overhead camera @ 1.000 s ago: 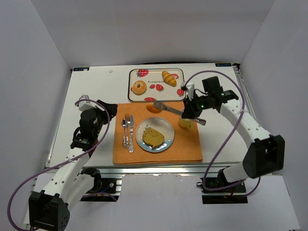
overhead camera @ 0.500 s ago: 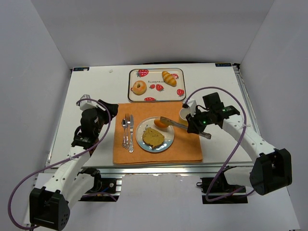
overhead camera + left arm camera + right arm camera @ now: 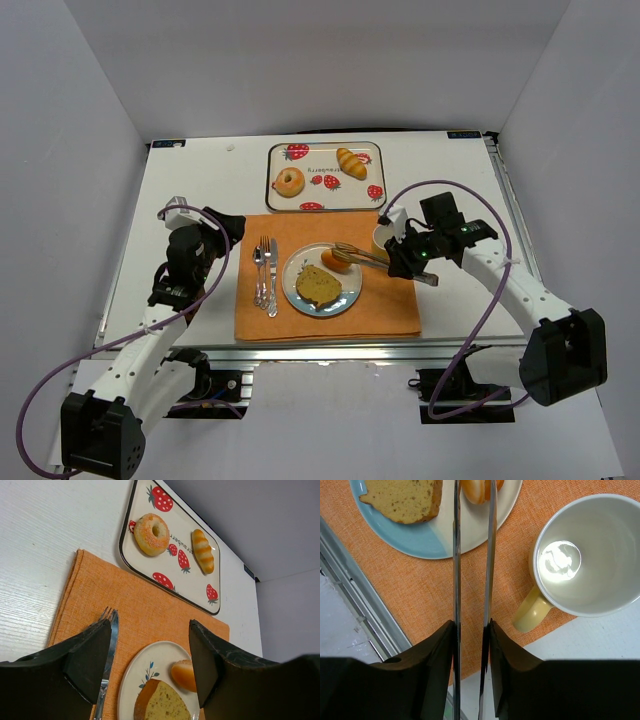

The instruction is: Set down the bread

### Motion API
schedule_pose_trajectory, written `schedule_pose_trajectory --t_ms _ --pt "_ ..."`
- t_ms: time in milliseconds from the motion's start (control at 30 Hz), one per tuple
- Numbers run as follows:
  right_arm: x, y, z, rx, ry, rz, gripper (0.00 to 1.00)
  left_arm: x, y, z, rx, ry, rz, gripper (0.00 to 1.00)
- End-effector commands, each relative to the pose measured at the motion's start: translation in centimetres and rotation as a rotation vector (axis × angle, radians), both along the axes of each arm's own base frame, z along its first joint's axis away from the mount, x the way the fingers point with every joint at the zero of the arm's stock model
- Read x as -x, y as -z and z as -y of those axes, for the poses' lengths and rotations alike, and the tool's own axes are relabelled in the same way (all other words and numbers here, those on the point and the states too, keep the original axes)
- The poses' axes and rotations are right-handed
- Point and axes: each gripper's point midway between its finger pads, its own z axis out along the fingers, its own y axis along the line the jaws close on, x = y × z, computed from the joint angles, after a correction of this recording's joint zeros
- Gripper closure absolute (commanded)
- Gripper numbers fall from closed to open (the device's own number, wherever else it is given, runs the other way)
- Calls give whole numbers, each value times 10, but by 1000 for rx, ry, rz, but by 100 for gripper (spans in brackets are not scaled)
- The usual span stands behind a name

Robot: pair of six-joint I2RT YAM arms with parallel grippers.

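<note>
Right gripper [image 3: 472,635]: closed on the handle end of metal tongs [image 3: 456,555], its fingers pressing the two arms to a narrow, nearly parallel gap
Tongs tips: reach left across the bun [image 3: 184,675]; I cannot tell whether they pinch it or only pass over it
Left gripper [image 3: 149,625]: jaws wide apart, holding nothing, above the left part of the orange placemat [image 3: 320,325]
Bun: small, round, glossy orange-brown, lying on the far right part of the plate [image 3: 415,542], just beside the speckled loaf slice [image 3: 317,286]
Mug [image 3: 600,555]: white inside with a yellow handle, on the placemat right of the plate
Tray [image 3: 142,565]: beyond the placemat's far edge, strawberry print, carrying a doughnut [image 3: 151,527] and a striped roll [image 3: 203,550]
Writing: small lettering on the tray, apparently "strawberry", only partly legible
</note>
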Motion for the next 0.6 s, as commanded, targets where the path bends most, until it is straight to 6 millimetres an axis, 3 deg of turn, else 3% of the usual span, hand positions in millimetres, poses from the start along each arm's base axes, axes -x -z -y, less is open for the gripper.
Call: schedule_pose_trajectory --t_ms 0,267,567 --pt "-2 -13 -7 -39 -35 62 62 -1 -2 0 6 3 15 27" --pt "-4 -28 -11 -74 -44 96 55 1 -1 -1 5 0 14 27" --pt "-9 -41 -15 -100 -41 123 55 1 0 -1 4 0 12 27"
